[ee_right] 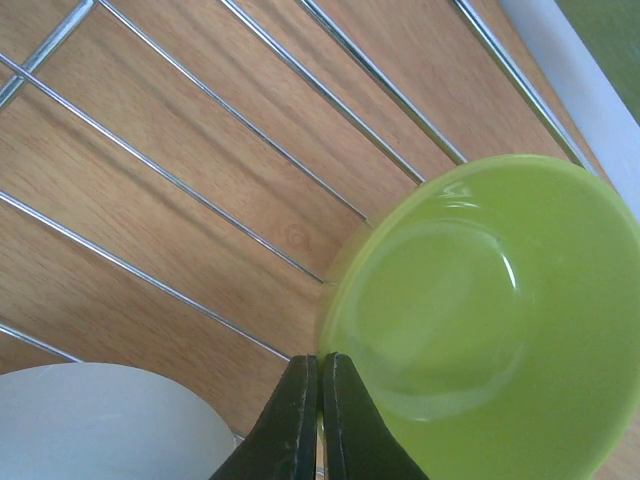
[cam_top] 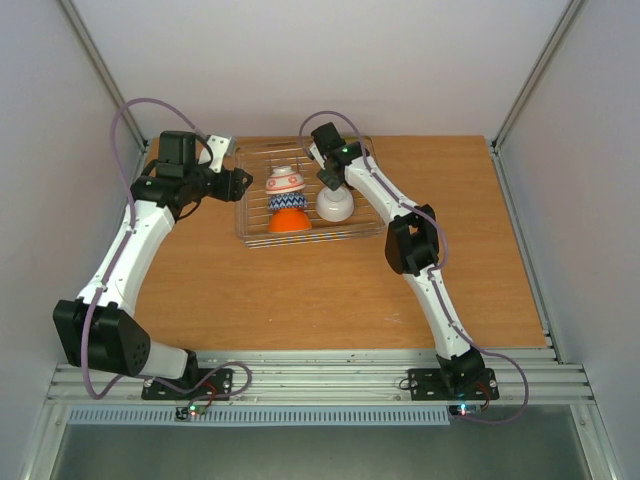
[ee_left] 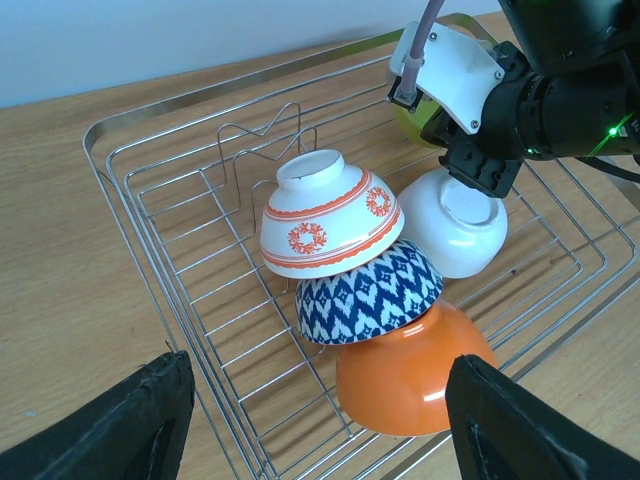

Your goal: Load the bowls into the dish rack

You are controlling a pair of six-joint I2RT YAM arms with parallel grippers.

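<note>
The wire dish rack (cam_top: 300, 241) stands at the back middle of the table. In it the red-patterned white bowl (ee_left: 330, 215), the blue zigzag bowl (ee_left: 370, 295) and the orange bowl (ee_left: 410, 375) lean upside down in a row. A plain white bowl (ee_left: 455, 225) lies upside down beside them. My right gripper (ee_right: 320, 365) is shut on the rim of the yellow-green bowl (ee_right: 480, 320), low over the rack's wires, next to the white bowl (ee_right: 90, 425). My left gripper (ee_left: 318, 365) is open and empty at the rack's left side, to the left of the bowl row.
The rack's wire divider (ee_left: 265, 140) stands up behind the bowl row. White walls close the table at the back and sides. The right arm (cam_top: 415, 245) reaches across the table's right half into the rack.
</note>
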